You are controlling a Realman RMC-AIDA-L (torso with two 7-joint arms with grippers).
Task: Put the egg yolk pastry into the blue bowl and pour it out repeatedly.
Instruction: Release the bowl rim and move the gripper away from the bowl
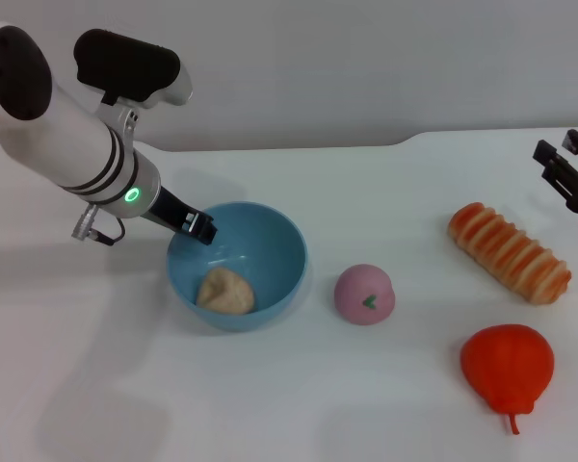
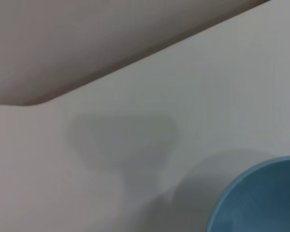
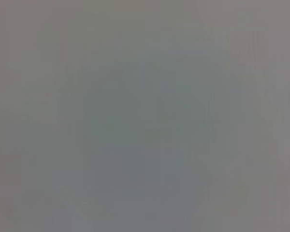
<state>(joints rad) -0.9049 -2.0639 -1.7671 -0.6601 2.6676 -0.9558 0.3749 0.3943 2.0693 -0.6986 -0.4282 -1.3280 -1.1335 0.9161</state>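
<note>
The blue bowl (image 1: 270, 252) stands upright on the white table, left of centre. The egg yolk pastry (image 1: 224, 290), a pale beige lump, lies inside it against the near-left wall. My left gripper (image 1: 197, 225) reaches down from the upper left to the bowl's far-left rim and is slightly open there, one black finger (image 1: 187, 220) lying over the edge. The left wrist view catches only a curved piece of the blue bowl (image 2: 261, 200) in one corner. My right gripper (image 1: 568, 173) hangs open at the far right edge, away from the bowl.
A pink round bun with a green mark (image 1: 364, 294) sits just right of the bowl. A long orange-and-cream striped bread (image 1: 509, 252) and an orange-red pear-shaped fruit (image 1: 507, 368) lie farther right. The table's back edge meets a grey wall.
</note>
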